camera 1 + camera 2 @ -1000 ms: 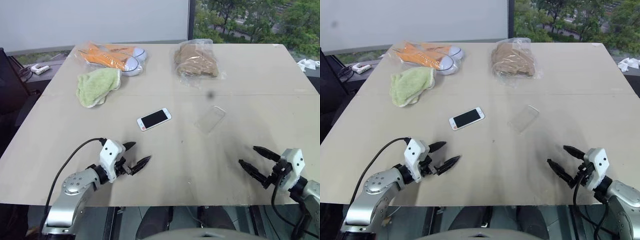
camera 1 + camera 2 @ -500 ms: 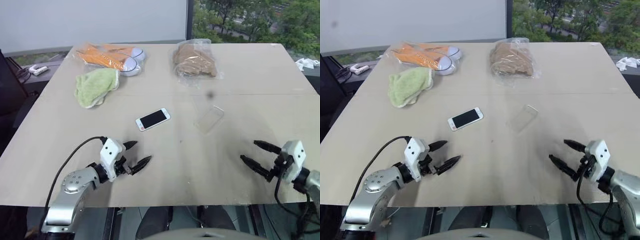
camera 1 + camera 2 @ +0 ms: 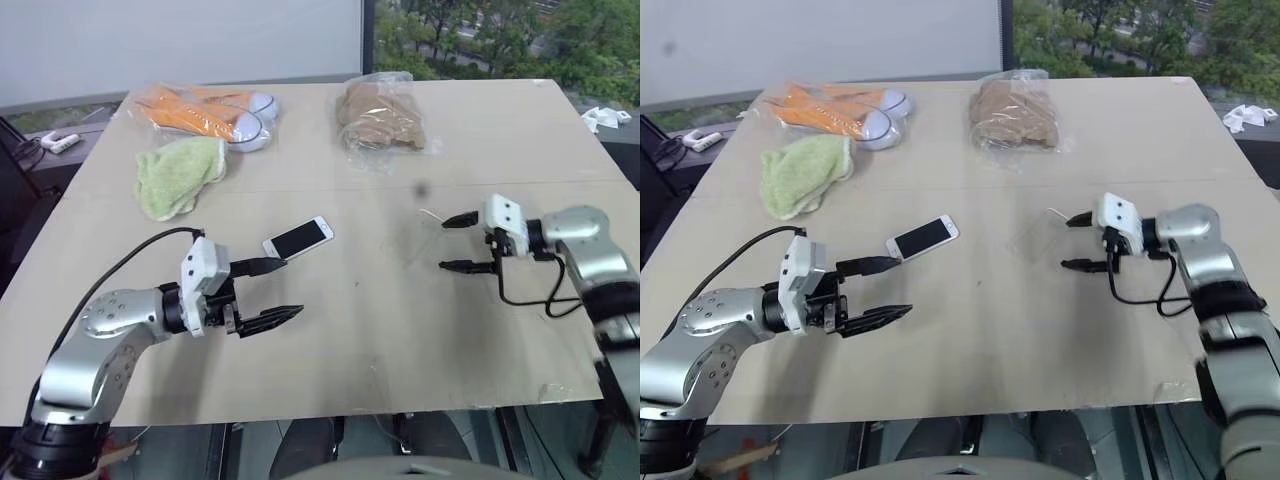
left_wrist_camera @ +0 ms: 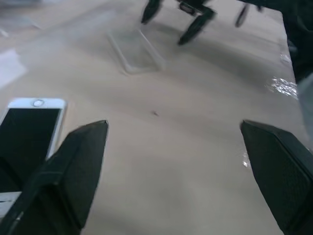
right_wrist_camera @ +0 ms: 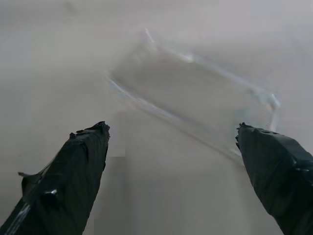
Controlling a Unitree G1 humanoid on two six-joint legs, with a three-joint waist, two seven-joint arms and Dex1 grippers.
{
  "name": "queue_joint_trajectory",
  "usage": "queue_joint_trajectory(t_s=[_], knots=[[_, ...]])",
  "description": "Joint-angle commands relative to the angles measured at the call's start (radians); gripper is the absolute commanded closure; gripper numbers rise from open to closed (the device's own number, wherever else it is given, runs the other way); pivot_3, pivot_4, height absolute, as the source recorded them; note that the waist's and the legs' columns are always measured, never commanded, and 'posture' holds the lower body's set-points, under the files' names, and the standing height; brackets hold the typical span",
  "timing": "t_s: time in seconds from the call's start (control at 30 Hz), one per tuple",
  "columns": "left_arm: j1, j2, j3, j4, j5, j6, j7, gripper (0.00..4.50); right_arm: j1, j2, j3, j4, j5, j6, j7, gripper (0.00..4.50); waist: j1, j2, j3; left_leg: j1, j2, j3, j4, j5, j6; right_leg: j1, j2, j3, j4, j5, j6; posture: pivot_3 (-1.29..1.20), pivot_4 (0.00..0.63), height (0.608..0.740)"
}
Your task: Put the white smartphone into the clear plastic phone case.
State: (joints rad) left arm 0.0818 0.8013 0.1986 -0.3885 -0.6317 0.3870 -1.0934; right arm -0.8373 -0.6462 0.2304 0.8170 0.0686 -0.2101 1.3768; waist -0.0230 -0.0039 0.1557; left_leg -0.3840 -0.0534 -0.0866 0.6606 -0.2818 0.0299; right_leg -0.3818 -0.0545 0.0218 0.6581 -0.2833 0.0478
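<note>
**Both grippers spread wide over a bare tabletop, phone and case lying free**

A wide beige table (image 3: 330, 340) stands before a window with trees outside and a pale wall. At 11 o'clock on its top lie bagged orange shoes (image 3: 205, 110) with a green cloth (image 3: 178, 174) just below them; a clear bag of brown stuff (image 3: 380, 115) sits at 12 o'clock. The white smartphone (image 3: 298, 238) lies flat, screen up, near the centre. The clear plastic phone case (image 3: 1040, 233) lies at its 3 o'clock, apart from it. Nothing lies between the 2.

The left gripper (image 3: 268, 292) hovers at the phone's 7 o'clock, its 2 fingers parted and empty, pointing right. The right gripper (image 3: 1076, 243) points left at the case's right edge, fingers splayed, holding nothing.
</note>
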Motion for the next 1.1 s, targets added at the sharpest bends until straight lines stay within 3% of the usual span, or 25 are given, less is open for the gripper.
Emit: queue_joint_trajectory(t_s=[0.03, 0.2, 0.37, 0.47, 0.73, 0.77, 1.0, 1.1], knots=[[0.055, -0.004, 0.052, -0.074, -0.014, -0.005, 0.025, 0.08, -0.103, 0.031, 0.031, 0.179, -0.077, -0.128, 0.038, 0.0, -0.001, 0.0, 0.0, 0.0, 0.0, 0.0, -0.001, 0.0, 0.0, -0.001, 0.0, 0.0, -0.001, 0.0, 0.0, 0.0, 0.15, 0.74], [0.115, -0.014, 0.099, -0.108, -0.013, -0.014, 0.061, 0.08, -0.241, 0.094, 0.071, 0.388, -0.19, -0.144, 0.018, 0.0, -0.004, 0.0, 0.0, -0.002, 0.0, 0.001, -0.002, 0.001, -0.001, -0.004, 0.0, 0.001, 0.002, 0.0, 0.0, 0.0, 0.15, 0.74], [0.119, -0.005, 0.117, -0.155, -0.019, 0.008, 0.098, 0.08, -0.297, 0.102, 0.155, 0.458, -0.317, -0.099, 0.049, 0.0, -0.001, 0.0, 0.0, 0.0, 0.0, 0.0, -0.001, 0.001, -0.002, -0.004, 0.0, 0.001, 0.004, 0.0, -0.001, 0.0, 0.15, 0.74], [0.099, -0.001, 0.116, -0.174, -0.027, 0.031, 0.124, 0.0, -0.316, 0.111, 0.171, 0.467, -0.353, -0.103, 0.025, 0.82, 0.007, 0.0, 0.0, 0.0, 0.0, 0.0, -0.001, 0.001, -0.002, -0.003, 0.0, 0.001, 0.004, 0.0, -0.001, 0.0, 0.15, 0.74], [0.064, 0.02, 0.095, -0.197, -0.082, 0.1, 0.12, 0.0, -0.34, 0.121, 0.171, 0.443, -0.378, -0.036, 0.098, 4.24, 0.008, -0.001, -0.001, 0.002, 0.0, 0.0, -0.001, 0.001, -0.003, -0.002, 0.0, 0.0, 0.004, 0.001, -0.002, 0.0, 0.15, 0.74], [0.063, 0.025, 0.091, -0.192, -0.082, 0.101, 0.11, 0.0, -0.339, 0.117, 0.166, 0.435, -0.373, -0.027, 0.121, 4.47, 0.008, -0.001, -0.001, 0.001, 0.0, -0.001, -0.001, 0.002, -0.003, -0.003, 0.0, 0.0, 0.004, 0.001, -0.002, 0.0, 0.15, 0.74], [0.052, 0.028, 0.061, -0.148, -0.052, 0.073, 0.065, 0.0, -0.264, 0.044, 0.153, 0.23, -0.281, 0.15, 0.236, 4.47, 0.014, -0.001, -0.001, -0.001, 0.0, -0.001, -0.002, 0.002, -0.003, -0.004, 0.0, -0.001, 0.002, 0.001, -0.002, 0.0, 0.15, 0.74], [0.048, 0.027, 0.051, -0.134, -0.046, 0.063, 0.046, 0.0, -0.12, -0.076, 0.212, -0.135, -0.104, 0.404, 0.238, 4.47, 0.019, -0.001, -0.001, -0.002, 0.0, -0.002, -0.002, 0.002, -0.003, -0.005, 0.0, -0.001, 0.002, 0.001, -0.002, 0.0, 0.15, 0.74]])
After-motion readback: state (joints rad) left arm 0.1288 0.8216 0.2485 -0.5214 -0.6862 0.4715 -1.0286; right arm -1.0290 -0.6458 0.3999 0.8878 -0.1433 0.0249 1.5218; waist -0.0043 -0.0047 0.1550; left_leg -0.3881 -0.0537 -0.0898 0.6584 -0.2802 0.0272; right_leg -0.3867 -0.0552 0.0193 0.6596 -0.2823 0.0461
